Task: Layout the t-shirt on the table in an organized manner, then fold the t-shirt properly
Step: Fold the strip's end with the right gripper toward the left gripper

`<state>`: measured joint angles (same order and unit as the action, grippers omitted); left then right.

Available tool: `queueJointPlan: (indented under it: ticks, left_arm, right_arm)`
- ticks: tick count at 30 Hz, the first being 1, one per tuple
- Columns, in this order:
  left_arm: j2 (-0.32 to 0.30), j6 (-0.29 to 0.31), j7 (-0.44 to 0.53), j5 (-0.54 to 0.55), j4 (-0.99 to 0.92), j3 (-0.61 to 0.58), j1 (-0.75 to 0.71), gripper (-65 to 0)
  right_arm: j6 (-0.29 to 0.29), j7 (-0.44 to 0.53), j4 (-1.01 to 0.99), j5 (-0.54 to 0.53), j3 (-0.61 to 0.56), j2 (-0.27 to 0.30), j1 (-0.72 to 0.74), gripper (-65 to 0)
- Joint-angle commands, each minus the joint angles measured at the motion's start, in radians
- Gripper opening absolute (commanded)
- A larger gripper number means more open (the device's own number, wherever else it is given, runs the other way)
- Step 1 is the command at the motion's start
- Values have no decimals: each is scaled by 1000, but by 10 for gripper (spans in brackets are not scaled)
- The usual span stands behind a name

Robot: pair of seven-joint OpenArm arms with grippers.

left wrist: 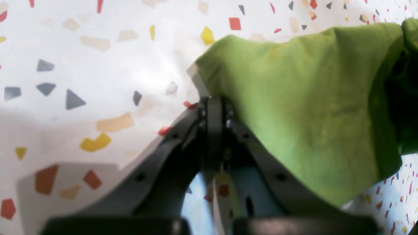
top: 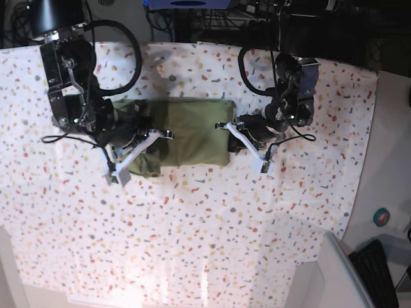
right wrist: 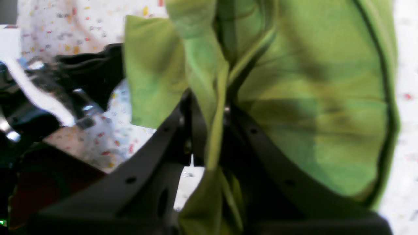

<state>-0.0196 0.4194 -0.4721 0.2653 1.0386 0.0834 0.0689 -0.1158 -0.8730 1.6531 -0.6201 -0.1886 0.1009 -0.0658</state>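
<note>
Lying across the middle of the table (top: 212, 256), the t-shirt (top: 192, 131) ran lengthwise from one arm to the other. The right gripper (right wrist: 209, 107) was clamped on bunched cloth at its end of that axis. The left gripper (left wrist: 214, 104), jaws fully closed, sat at the opposite edge, seemingly pinching the hem, though blur hid the contact there.

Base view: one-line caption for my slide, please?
Both grippers, left and right, pinch opposite ends of the t-shirt on the table.
</note>
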Motion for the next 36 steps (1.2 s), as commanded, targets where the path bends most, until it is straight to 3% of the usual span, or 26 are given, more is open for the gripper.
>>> queueJointPlan:
  ticks: [1,9,12,22,36]
  left_arm:
    - [0,2,-23,-11,9,-4,4,-650]
    - [0,2,-23,-11,9,-4,1,-650]
    - [0,2,-23,-11,10,-4,1,-650]
    - [-1,2,-23,-11,10,-3,-4,-650]
    - [-3,2,-23,-11,10,-3,-5,-650]
  right_arm:
    - [3,13,15,-11,-2,-13,24,-650]
    - [3,13,-29,-11,-5,-73,64,-650]
    - [1,15,-40,-11,-73,-79,68,-650]
    - [-140,171,-130,-11,-251,-80,113,-650]
    - [-144,228,-218,-13,-268,-92,159,-650]
